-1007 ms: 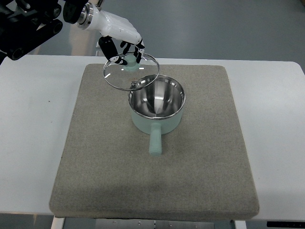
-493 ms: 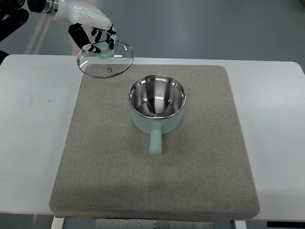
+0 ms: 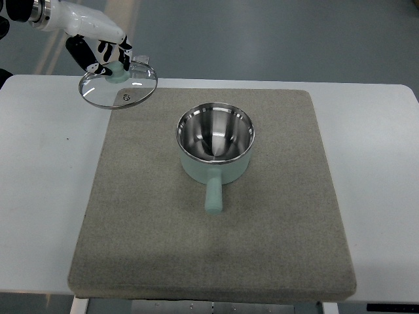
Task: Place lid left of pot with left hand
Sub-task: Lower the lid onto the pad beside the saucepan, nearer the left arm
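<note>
Left hand (image 3: 105,51), upper left, fingers pinched on the mint knob of a glass lid (image 3: 118,87). Lid hanging just beneath the fingers, seemingly clear of the surface, tilted slightly. Below and right of the hand, well apart: uncovered mint pot (image 3: 215,144) on grey mat (image 3: 131,229), handle pointing to the bottom of the picture. Probably mid-carry, not yet set down.

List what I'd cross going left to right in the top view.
left hand → lid → pot
</note>
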